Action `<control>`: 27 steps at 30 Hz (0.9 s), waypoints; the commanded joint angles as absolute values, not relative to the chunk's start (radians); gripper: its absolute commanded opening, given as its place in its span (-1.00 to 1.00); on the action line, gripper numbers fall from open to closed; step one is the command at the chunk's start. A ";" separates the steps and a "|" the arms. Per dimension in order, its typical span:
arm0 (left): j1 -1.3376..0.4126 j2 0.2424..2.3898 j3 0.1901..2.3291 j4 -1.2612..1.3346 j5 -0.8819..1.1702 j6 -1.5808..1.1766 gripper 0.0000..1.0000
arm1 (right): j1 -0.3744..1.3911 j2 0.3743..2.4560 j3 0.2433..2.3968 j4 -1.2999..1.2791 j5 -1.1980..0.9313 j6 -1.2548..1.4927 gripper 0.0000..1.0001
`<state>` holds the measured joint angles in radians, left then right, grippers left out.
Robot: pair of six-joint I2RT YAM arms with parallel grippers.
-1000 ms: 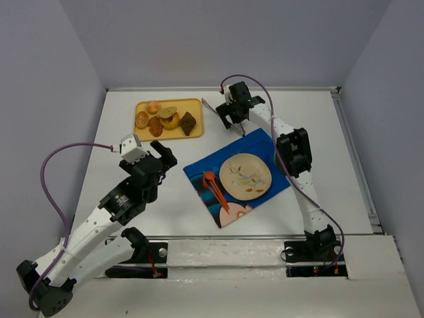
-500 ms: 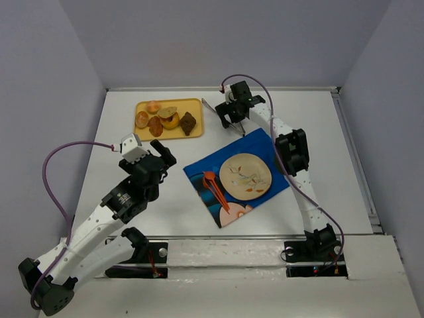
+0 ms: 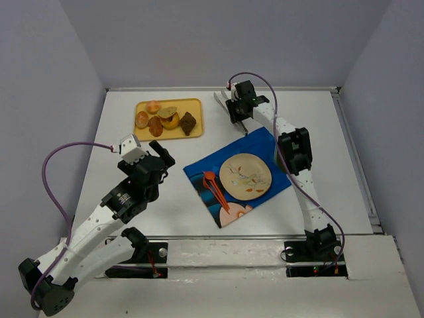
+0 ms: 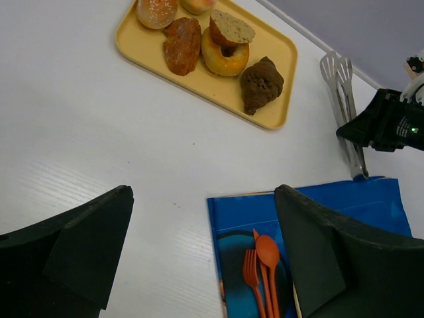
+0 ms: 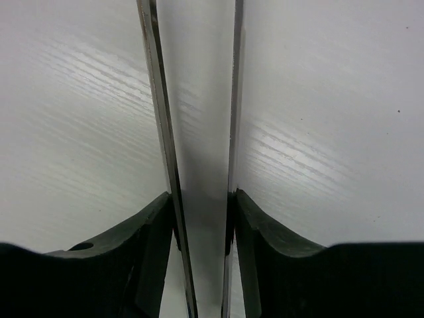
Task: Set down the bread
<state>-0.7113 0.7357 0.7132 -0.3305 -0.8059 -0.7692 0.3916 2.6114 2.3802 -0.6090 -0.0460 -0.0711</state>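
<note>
Several pieces of bread (image 3: pixel 171 119) lie on a yellow tray (image 3: pixel 193 105) at the back left; the left wrist view shows them too, a dark croissant (image 4: pixel 260 83) nearest. My right gripper (image 3: pixel 239 112) (image 5: pixel 202 199) is shut on metal tongs (image 3: pixel 220 99) (image 5: pixel 159 99), one finger pressed against each arm, low over the table right of the tray. The tongs (image 4: pixel 344 99) lie along the table in the left wrist view. My left gripper (image 3: pixel 159 154) (image 4: pixel 204 192) hangs open and holds nothing, left of the blue mat.
A blue placemat (image 3: pixel 265 142) at centre carries a tan plate (image 3: pixel 245 175) and an orange fork and spoon (image 3: pixel 215 189) (image 4: pixel 265 265). Grey walls stand at the back and sides.
My right gripper has shut on the tongs and shifted a little right and back; the tongs' tip swung with it. The left arm barely moved.
</note>
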 commanded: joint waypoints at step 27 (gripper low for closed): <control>-0.707 0.689 0.733 -0.400 -0.815 -0.877 0.98 | 0.538 1.928 1.813 -0.379 -0.212 0.144 -0.09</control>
